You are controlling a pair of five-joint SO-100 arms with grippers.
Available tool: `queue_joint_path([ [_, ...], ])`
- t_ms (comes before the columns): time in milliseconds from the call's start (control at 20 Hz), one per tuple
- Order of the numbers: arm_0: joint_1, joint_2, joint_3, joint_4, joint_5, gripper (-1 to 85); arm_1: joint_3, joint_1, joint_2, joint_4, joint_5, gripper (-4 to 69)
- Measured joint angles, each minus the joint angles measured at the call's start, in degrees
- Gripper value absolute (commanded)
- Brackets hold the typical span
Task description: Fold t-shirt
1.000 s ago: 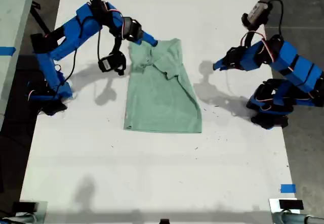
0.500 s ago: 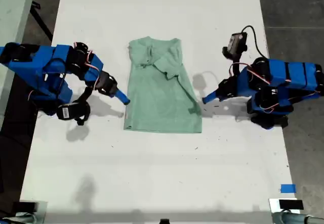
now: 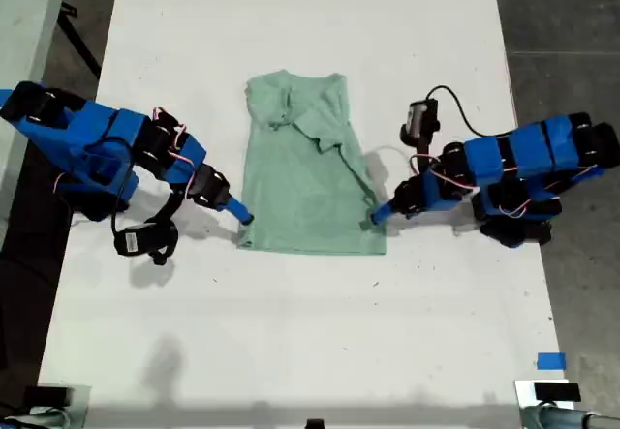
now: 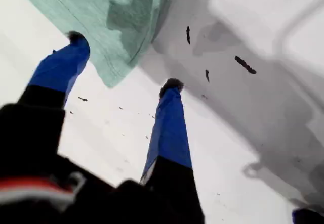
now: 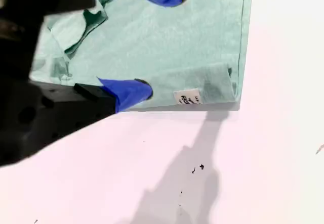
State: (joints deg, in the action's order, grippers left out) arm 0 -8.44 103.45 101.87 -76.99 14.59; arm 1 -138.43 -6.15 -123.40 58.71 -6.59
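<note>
The white counter (image 3: pixel 291 352) carries only the shirt (image 3: pixel 305 187), lying flat at its middle. Within the last second both arms dropped to the shirt's hem. Your first hand (image 3: pixel 376 218) straddles one hem corner, fingers apart, gripping nothing. Your second hand (image 3: pixel 242 218) sits at the other corner, by the tag (image 5: pixel 187 98). It is also spread, with one finger on cloth. I'd judge you're set to pinch and fold hem to collar. The shirt hasn't shifted. It is pale mint, its sleeves already tucked in, and it is rumpled near the collar.
</note>
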Motion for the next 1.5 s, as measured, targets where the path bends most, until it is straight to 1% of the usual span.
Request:
queue_joint_path([
  [100,0.0,0.0,0.44,0.0,0.0,31.0,0.0,-1.05,4.83,-4.04,1.23,31.2],
  [150,0.0,0.0,0.62,0.0,0.0,31.0,0.0,-1.58,7.03,-6.24,2.29,29.4],
  [200,0.0,0.0,0.79,0.0,0.0,31.0,0.0,-2.2,9.05,-8.44,2.64,24.2],
  [300,0.0,0.0,1.05,0.0,0.0,30.8,-0.09,-3.69,14.33,-14.5,4.83,1.9],
  [350,0.0,0.0,1.32,0.0,0.0,30.8,-0.18,-4.39,16.61,-17.58,6.42,-0.9],
  [450,0.26,0.0,1.58,0.0,0.0,30.8,-0.18,-5.54,18.46,-22.94,8.26,-0.9],
  [550,0.18,0.0,1.93,0.0,0.0,30.6,0.26,-6.06,18.37,-23.82,9.49,-1.0],
  [600,0.18,0.0,2.29,0.0,0.0,30.6,0.62,-6.15,16.52,-21.36,9.49,-1.0],
  [700,0.18,0.0,2.37,0.53,-0.09,30.6,5.19,-6.15,13.1,-10.28,9.49,-1.0],
  [800,0.18,0.0,2.46,1.05,-0.09,30.4,14.06,-5.54,11.87,1.14,7.47,-1.0],
  [850,0.18,0.0,2.72,1.23,-0.09,30.4,18.19,-5.01,11.95,3.69,6.06,-1.0],
  [950,0.18,0.0,2.81,1.67,-0.09,30.3,24.26,-3.52,15.91,2.64,3.43,-1.0],
  [1100,0.18,0.0,2.9,2.11,-0.26,30.2,33.49,-2.9,30.23,-3.08,0.53,-1.1],
  [1200,0.18,0.0,2.9,2.2,-0.26,30.2,40.78,-3.08,39.99,-5.89,0.0,-1.1],
  [1300,0.18,0.0,3.78,2.9,-0.26,30.2,43.95,-3.52,46.67,-10.99,0.0,-1.1],
  [1350,0.18,0.0,4.22,3.25,-0.26,30.2,45.35,-3.69,49.22,-12.83,-0.09,0.9],
  [1400,0.18,0.0,4.57,3.78,-0.44,30.3,47.29,-4.13,50.71,-13.27,-0.53,24.6],
  [1450,0.18,0.0,5.19,4.31,-0.79,30.3,48.87,-4.66,50.98,-13.27,-1.05,33.4],
  [1500,0.18,0.0,5.45,5.1,-0.97,30.3,50.45,-5.27,50.98,-12.22,-1.85,31.9],
])
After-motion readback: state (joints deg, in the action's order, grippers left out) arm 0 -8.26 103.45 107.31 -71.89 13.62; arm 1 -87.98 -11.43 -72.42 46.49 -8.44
